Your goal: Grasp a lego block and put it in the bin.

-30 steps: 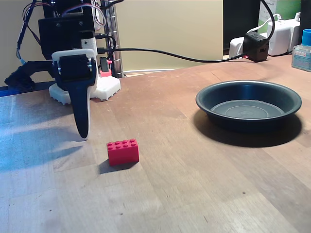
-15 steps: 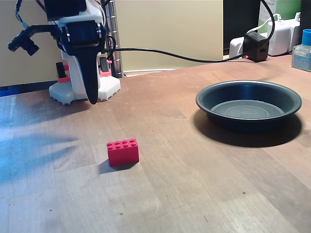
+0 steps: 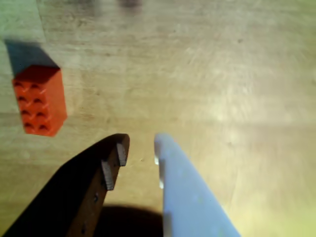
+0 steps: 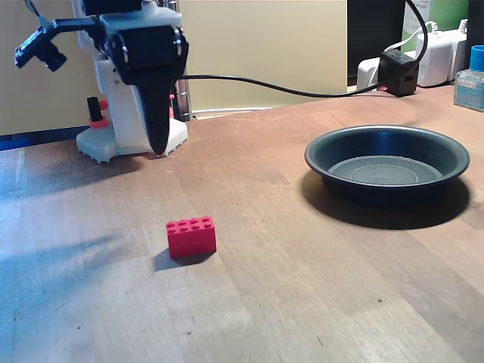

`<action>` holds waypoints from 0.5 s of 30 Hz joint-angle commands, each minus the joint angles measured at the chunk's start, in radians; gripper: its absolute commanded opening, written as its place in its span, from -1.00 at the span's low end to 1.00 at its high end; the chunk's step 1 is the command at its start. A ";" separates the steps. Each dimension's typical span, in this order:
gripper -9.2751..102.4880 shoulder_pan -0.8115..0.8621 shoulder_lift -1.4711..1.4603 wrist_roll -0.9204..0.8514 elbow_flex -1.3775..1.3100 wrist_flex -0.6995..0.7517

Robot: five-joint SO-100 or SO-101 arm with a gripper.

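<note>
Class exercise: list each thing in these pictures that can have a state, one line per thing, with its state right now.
Gripper: open slightly, holding nothing, above the table.
Red brick: lying free on the table, studs up, not gripped.
Dish: upright on the table, nothing in it.
Table: bears the brick and the dish.
Black cable: hanging above the table behind the dish.

I am finding no legible text, brand or number in either view. The bottle [image 4: 470, 78] label is reading too small.
</note>
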 commanded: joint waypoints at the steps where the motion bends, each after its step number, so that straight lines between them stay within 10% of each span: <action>1: -0.82 -0.026 -0.087 0.006 -0.193 0.058; 15: -0.81 -0.018 -0.341 -0.005 -0.341 -0.054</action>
